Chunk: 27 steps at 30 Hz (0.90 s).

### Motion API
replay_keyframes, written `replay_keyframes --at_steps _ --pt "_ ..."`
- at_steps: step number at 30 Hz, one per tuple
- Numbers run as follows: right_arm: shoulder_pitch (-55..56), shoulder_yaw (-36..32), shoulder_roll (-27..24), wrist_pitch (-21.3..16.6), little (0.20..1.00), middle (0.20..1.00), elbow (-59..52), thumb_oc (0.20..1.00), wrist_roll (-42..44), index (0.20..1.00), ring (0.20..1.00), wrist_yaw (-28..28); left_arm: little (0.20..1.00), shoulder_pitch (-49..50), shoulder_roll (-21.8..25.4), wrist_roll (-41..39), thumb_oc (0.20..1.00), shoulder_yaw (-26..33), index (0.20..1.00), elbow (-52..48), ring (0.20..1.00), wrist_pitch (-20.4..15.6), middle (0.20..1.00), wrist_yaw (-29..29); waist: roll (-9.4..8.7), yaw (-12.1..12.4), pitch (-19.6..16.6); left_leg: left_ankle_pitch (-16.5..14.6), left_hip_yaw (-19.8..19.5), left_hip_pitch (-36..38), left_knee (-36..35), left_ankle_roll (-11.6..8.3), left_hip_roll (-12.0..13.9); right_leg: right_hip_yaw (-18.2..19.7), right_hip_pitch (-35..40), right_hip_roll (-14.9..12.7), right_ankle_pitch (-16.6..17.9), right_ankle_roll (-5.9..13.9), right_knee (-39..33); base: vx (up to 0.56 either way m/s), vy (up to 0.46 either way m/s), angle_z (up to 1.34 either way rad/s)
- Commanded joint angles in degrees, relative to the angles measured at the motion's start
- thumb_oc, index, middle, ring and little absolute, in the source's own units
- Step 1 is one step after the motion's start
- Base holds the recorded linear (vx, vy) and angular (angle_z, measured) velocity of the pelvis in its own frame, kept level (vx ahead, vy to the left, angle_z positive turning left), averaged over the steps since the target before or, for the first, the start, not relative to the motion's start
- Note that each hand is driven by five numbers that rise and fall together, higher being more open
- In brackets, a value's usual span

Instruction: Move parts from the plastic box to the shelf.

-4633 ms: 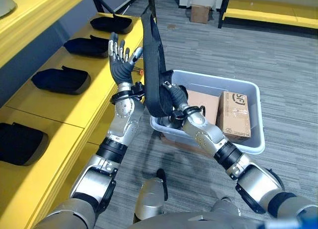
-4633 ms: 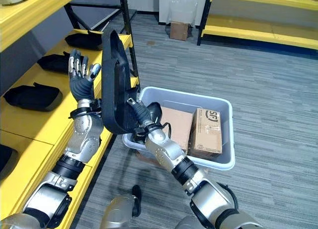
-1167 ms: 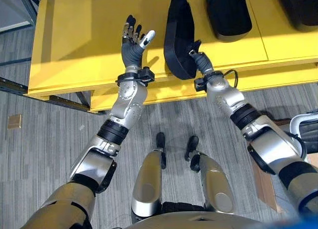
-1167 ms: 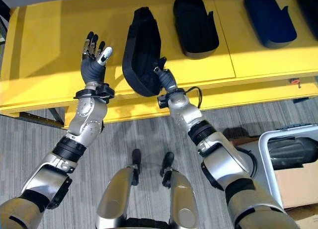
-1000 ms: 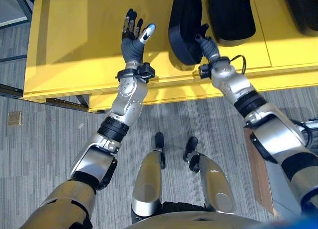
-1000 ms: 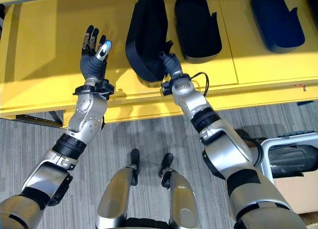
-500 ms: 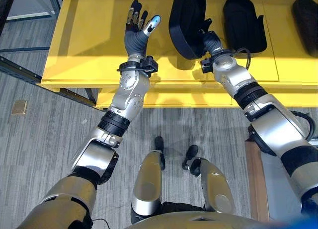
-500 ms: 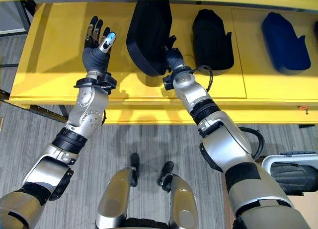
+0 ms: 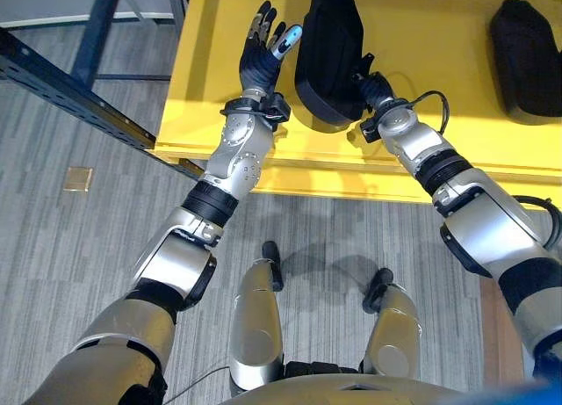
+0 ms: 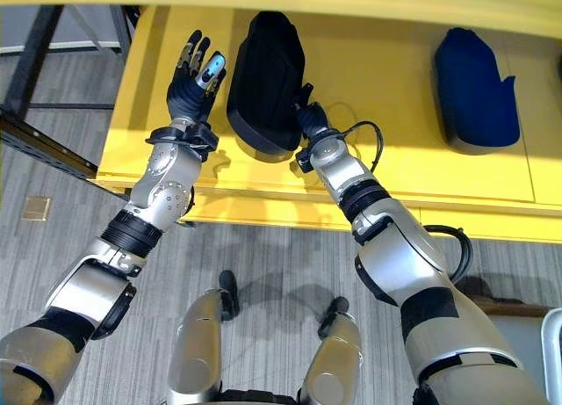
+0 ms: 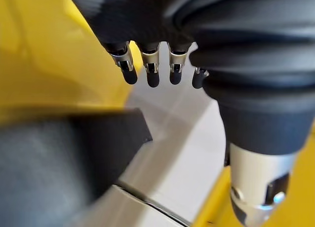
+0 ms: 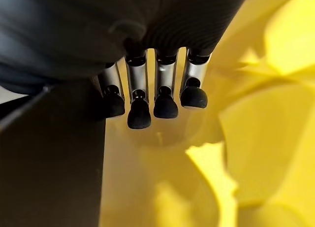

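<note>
a grey striped carpet floor [image 9: 105, 212] runs below. a small brown square [image 9: 77, 178] lies on that floor. a dark metal frame bar [image 9: 61, 89] slants above the square.

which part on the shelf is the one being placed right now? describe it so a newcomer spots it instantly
Look at the yellow shelf. The black part lies between the two hands: the open left hand is raised beside it, the right hand at its near edge. The blue part lies far off, untouched.

floor [image 9: 79, 106]: grey, striped carpet | shelf [image 9: 211, 62]: yellow, wide, flat, bright light on it | frame [image 9: 53, 80]: dark metal bars beside the shelf | small brown square [image 9: 77, 178] lying on the floor near the frame
</note>
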Motion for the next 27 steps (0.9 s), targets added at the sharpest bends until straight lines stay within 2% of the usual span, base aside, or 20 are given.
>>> replay_keyframes --at_steps 1,5,9,15,27 --pt "-6.9 -1.1 -2.3 -3.6 0.2 0.2 -1.4 0.2 -0.5 0.2 0.2 -2.8 1.0 -1.7 -2.3 -1.5 1.0 1.4 1.0 -2.3 1.0 -3.9 1.0 -2.2 2.22 0.7 -1.0 3.3 -1.4 6.5 -7.7 -6.54 3.8 -1.3 -1.9 7.9 -4.6 -2.19 4.4 -0.08 0.032 0.02" --pt "-8.8 -0.8 -3.4 -1.6 0.2 0.2 0.1 0.2 1.9 0.2 0.2 -4.7 1.0 -3.3 -2.2 -2.1 1.0 1.1 1.0 -1.3 1.0 -4.6 1.0 -1.7 1.21 0.6 -0.2 1.6 -1.1 3.7 -4.3 -6.61 4.7 -1.3 -3.6 8.0 -4.4 -2.38 4.6 -0.14 -0.001 -0.11" --pt "-10.2 0.6 -3.5 -1.1 0.2 0.2 0.5 0.2 -1.8 0.2 0.2 -4.0 1.0 -4.7 -2.8 -2.1 1.0 1.4 1.0 -0.2 1.0 -4.6 1.0 -0.9 0.7 0.1 0.5 -0.2 -0.1 1.3 0.0 -6.46 6.7 -1.1 -5.7 7.4 -4.8 -2.48 6.8 -0.08 0.012 -0.18" --pt "-13.7 4.2 -5.3 2.6 0.2 0.2 1.4 0.2 -4.6 0.2 0.2 -2.0 1.0 -7.1 -2.0 -3.7 1.0 1.0 1.0 1.3 1.0 -4.2 1.0 0.5 0.15 -0.4 1.3 -3.7 -0.8 -3.5 7.3 -6.03 9.0 0.0 -9.9 7.0 -6.4 -2.85 11.9 -0.03 -0.005 -0.11" --pt "-19.5 10.0 -7.8 3.4 0.2 0.2 3.0 0.2 -9.0 0.2 0.2 0.8 1.0 -11.7 1.1 -8.5 1.0 -0.9 1.0 4.8 1.0 -4.1 1.0 0.0 -0.33 -1.2 1.7 -7.1 -3.2 -9.8 14.5 -5.56 10.9 2.9 -15.3 8.0 -8.3 -3.07 17.0 0.0 -0.006 -0.05"
